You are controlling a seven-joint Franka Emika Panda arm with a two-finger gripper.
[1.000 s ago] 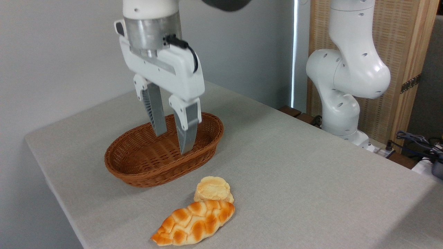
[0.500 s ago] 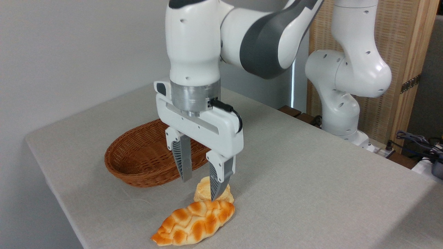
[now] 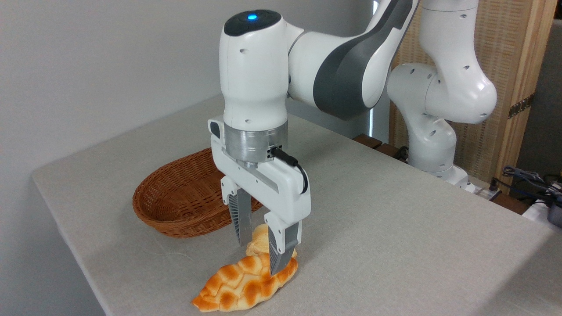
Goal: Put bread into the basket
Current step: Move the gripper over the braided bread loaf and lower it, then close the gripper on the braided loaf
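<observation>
The bread [image 3: 239,285], a long braided loaf with an orange-brown crust, lies on the table near the front edge. My gripper [image 3: 261,259] hangs open just over its right end. One finger [image 3: 243,221] stands behind the loaf beside a pale bun, the other finger [image 3: 279,252] reaches down in front of the loaf's right tip. I cannot tell whether the fingers touch the bread. The oval reddish-brown wicker basket [image 3: 160,206] sits empty to the back left, partly hidden by the gripper.
A small round pale-yellow bun [image 3: 259,241] rests right behind the loaf, between the fingers. The table's front left edge [image 3: 88,281] runs close to the loaf. A white robot base [image 3: 434,131] stands at the back right, with cables [image 3: 531,180] beside it.
The gripper has moved from over the basket to the right and down, and now its fingers straddle the loaf's right end. The loaf, bun and basket have not moved.
</observation>
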